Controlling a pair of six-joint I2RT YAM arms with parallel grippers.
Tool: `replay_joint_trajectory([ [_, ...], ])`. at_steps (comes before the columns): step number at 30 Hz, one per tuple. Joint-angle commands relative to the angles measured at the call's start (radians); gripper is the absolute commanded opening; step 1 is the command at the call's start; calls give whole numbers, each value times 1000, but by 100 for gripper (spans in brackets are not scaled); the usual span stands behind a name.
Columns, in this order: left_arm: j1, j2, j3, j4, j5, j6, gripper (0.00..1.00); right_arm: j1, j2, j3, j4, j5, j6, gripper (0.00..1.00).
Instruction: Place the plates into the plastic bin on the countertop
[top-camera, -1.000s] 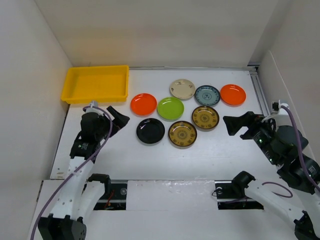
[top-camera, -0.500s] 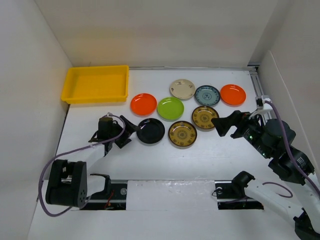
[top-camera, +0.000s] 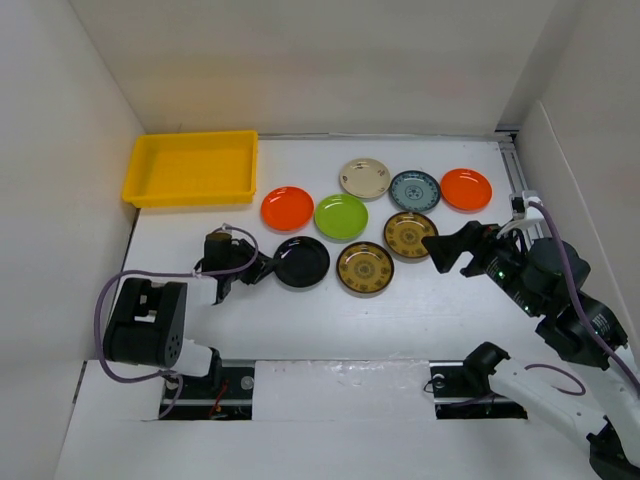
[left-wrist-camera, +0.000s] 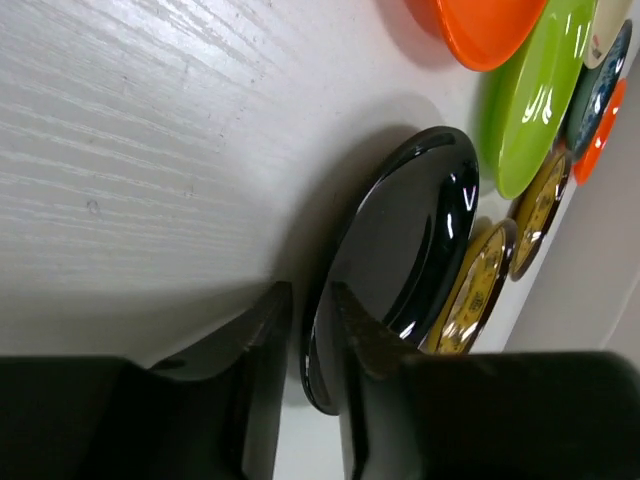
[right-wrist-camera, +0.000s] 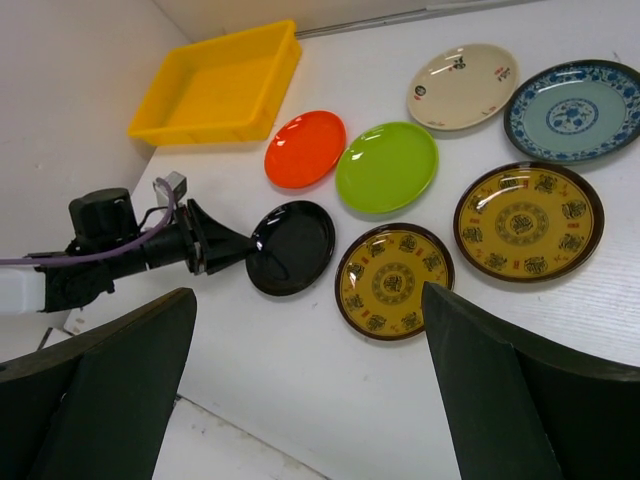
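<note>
Several plates lie on the white countertop (top-camera: 400, 310): two orange (top-camera: 287, 208) (top-camera: 466, 189), a lime green one (top-camera: 341, 216), cream (top-camera: 364, 178), teal-patterned (top-camera: 414, 190), two gold-patterned (top-camera: 411, 235) (top-camera: 365, 268) and a black plate (top-camera: 301, 261). My left gripper (top-camera: 268, 266) lies low at the black plate's left edge. In the left wrist view its jaws (left-wrist-camera: 310, 300) pinch the black plate's (left-wrist-camera: 400, 240) rim, one finger under, one inside. My right gripper (top-camera: 462, 255) hovers open right of the plates, holding nothing. The yellow plastic bin (top-camera: 190, 165) sits at the far left corner with nothing in it.
White walls close in the countertop on the left, back and right. A metal rail (top-camera: 518, 190) runs along the right edge beside the orange plate. The left arm's cable (top-camera: 150, 275) loops over the surface near the front left.
The left arm dropped from near the bin to the black plate's left edge, and its jaws went from wide open to pinched on the rim. The right gripper shifted left toward the plates, then held.
</note>
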Motion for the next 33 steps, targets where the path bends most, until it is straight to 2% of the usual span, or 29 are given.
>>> replay_joint_trajectory([
  [1, -4, 61, -8, -41, -18, 36, 19, 10, -9, 2, 56, 5, -2, 100],
  [8, -4, 113, 1, -5, -9, 58, 0, 10, -9, -7, 56, 5, -2, 100],
  [13, -4, 78, 1, 1, -9, 58, 0, 10, -9, -7, 56, 15, -2, 100],
  [17, -4, -118, -9, -89, -65, 47, 0, 10, -9, -7, 56, 15, -11, 100],
  [18, -4, -223, 10, -124, -78, 47, 0, 10, -9, -7, 56, 15, -11, 100],
  [20, -4, -320, 56, -247, -128, 47, 0, 10, -9, -7, 67, 15, -11, 100],
  [23, -4, -420, 225, -446, -226, 47, 0, 10, 1, -16, 76, 15, -11, 100],
  [26, 23, -376, 444, -611, -347, 47, 0, 10, 10, -26, 99, -5, -11, 100],
  [28, 61, -314, 586, -641, -395, 38, 0, 10, 10, -26, 122, -18, -11, 100],
  [31, 158, -121, 745, -667, -412, 26, 0, 10, 19, -35, 122, -27, -11, 100],
  [33, 218, 52, 927, -692, -397, 17, 0, 10, 19, -35, 131, -36, -11, 100],
])
